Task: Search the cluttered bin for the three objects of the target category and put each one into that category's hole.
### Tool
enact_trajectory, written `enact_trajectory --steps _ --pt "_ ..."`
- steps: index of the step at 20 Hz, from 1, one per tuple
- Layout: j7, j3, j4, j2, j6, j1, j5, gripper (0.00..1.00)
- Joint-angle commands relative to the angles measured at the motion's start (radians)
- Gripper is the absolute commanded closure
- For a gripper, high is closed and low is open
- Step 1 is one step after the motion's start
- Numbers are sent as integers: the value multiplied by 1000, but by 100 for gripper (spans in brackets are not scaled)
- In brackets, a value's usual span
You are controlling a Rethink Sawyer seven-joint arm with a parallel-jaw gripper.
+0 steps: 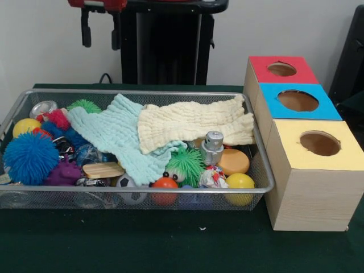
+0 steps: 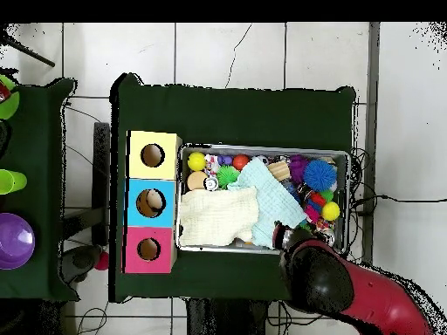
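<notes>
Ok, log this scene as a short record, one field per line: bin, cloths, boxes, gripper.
bin: wire mesh bin on a green table, crowded with small toys
cloths: mint cloth and cream cloth lying over the toys, the cream one partly over the mint
boxes: red box, blue box, yellow box in a row beside the bin, each with a round hole on top
gripper: gripper raised above the bin, open, empty
</notes>
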Motion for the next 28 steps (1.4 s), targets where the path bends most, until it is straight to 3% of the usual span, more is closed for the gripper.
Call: enact_trajectory --steps 1,6,12,22,28 --pt "-35 48 -57 111 -82 -11 -158 0" --pt "-33 59 -82 139 -62 -33 -194 0" --pt "-92 118 -120 147 0 -102 -210 0" --pt "-135 176 -217 255 -10 -192 -295 0" --pt "-116 171 -258 292 -29 -189 -362 0"
